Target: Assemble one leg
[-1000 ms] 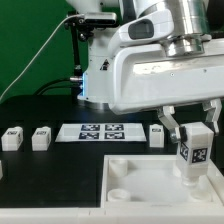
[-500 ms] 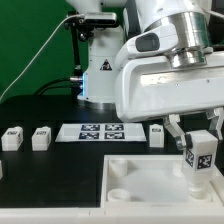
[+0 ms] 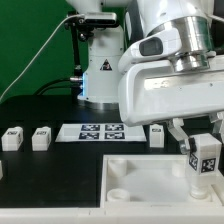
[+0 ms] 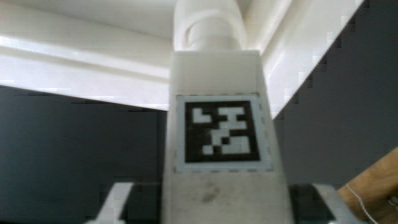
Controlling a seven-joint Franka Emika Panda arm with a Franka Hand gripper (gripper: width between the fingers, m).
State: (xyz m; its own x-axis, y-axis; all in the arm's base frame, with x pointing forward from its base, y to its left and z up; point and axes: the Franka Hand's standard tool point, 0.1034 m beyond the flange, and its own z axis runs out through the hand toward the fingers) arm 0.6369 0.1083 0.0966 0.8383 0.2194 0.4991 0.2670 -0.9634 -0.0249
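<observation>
Fingers: closed narrow on the small white stubby block-shaped leg, clamping its upper end. The leg hangs upright with its black-and-white tag towards the exterior camera.

Leg, position: over the big flat white panel with round corner sockets, near the panel's front corner at the exterior view's right. I cannot tell whether its lower end touches the panel (the frame edge crops that corner).

Wrist view: the same leg, with a rounded white rim just past its far end; I take that for the target socket.

Elsewhere on the black bench: a first spare leg and a second spare leg at the exterior view's left, the marker board, and a third spare leg just beside it.

Step in hand, as I judge it: lining the held leg up over a corner socket; seating not yet done.

Next move calls for: centring the leg on the socket, keeping it plumb, lowering it straight, probably turning it home, and letting go only once it is seated.
</observation>
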